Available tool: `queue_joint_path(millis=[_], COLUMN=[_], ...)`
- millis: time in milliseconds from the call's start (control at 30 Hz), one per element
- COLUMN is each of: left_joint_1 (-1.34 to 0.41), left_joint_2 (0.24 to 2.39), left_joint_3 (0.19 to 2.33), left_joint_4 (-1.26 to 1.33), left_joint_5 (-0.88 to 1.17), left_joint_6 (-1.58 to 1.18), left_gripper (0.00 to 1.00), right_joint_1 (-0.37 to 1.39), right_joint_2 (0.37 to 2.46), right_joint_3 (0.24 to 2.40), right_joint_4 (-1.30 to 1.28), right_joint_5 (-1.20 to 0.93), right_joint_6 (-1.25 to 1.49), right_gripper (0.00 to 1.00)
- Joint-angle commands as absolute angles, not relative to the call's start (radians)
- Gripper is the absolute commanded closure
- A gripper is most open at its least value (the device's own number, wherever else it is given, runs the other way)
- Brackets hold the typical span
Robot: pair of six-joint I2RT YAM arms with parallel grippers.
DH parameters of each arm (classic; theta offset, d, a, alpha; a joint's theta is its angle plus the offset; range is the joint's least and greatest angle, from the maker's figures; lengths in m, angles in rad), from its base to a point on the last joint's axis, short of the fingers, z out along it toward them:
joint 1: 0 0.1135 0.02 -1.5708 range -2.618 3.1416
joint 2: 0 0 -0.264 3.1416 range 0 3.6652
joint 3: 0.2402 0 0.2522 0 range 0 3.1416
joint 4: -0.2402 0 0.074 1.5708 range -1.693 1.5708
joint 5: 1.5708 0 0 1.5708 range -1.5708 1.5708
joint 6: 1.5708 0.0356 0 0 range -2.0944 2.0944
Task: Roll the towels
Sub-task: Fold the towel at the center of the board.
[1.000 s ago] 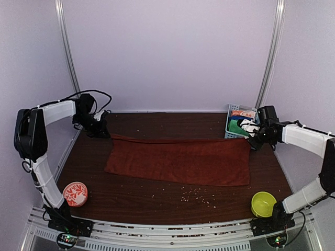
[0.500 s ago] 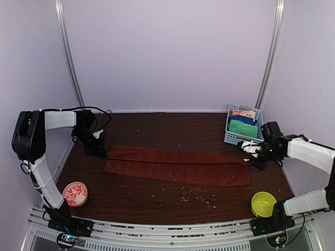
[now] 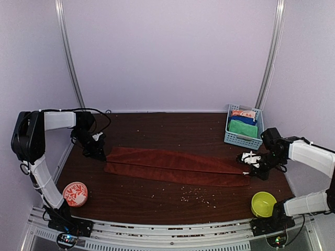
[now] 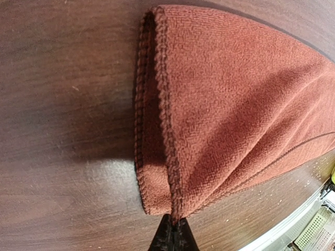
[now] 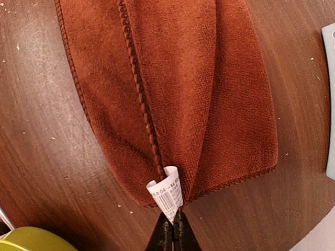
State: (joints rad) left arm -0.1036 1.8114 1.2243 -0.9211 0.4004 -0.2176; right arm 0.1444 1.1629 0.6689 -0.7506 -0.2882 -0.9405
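**Dark wood worktop, lilac walls: red towel pinched at both ends**

Worktop (image 3: 157, 125): brown wood grain, pale crumbs (image 3: 196, 194) scattered toward the near edge.

Red towel (image 3: 172, 164): lies as a long strip across the middle, running from left to right. It is doubled lengthwise, the upper layer set back so the lower one shows along the near side.

Left gripper (image 3: 99, 154): fingers pressed together on the corner of the towel's left end, low over the worktop.

Right gripper (image 3: 248, 163): fingers pressed together on the right end, pinching it at the white label (image 5: 166, 196).

Basket (image 3: 238, 139): pale blue, far right corner. Holds a folded green towel (image 3: 243, 128), with blue and orange cloth behind it.

Yellow bowl (image 3: 263, 203): near right corner.

Red patterned bowl (image 3: 75, 193): near left corner.
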Motion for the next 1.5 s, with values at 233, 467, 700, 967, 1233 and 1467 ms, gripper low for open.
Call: queue_joint_path(millis=[233,467,700,967,1233,1467], left_joint_1=[-0.093,-0.093,-0.092,-0.093,-0.093,-0.094], left_joint_2=[1.751,1.743,1.688,1.737,1.789,1.789], left_joint_3=[1.187,1.219,1.266,1.219,1.189,1.142], left_joint_4=[-0.961,-0.964,-1.0,-0.998,-0.994,-0.998], left_joint_5=[0.382,0.38,0.381,0.327,0.327,0.305], left_joint_6=[-0.205,-0.209,-0.212,-0.223,-0.212,-0.22], left_gripper=[1.0,1.0,1.0,1.0,1.0,0.96], right_joint_1=[0.155,0.186,0.19,0.217,0.28,0.287], right_joint_2=[1.176,1.2,1.177,1.176,1.199,1.22], right_joint_3=[0.652,0.663,0.692,0.686,0.637,0.632], right_joint_4=[-0.859,-0.877,-0.881,-0.904,-0.876,-0.881], right_joint_5=[-0.327,-0.318,-0.273,-0.285,-0.227,-0.219], right_joint_6=[-0.988,-0.988,-0.982,-1.005,-1.002,-1.021], right_gripper=[1.0,0.99,1.0,0.99,0.99,0.83])
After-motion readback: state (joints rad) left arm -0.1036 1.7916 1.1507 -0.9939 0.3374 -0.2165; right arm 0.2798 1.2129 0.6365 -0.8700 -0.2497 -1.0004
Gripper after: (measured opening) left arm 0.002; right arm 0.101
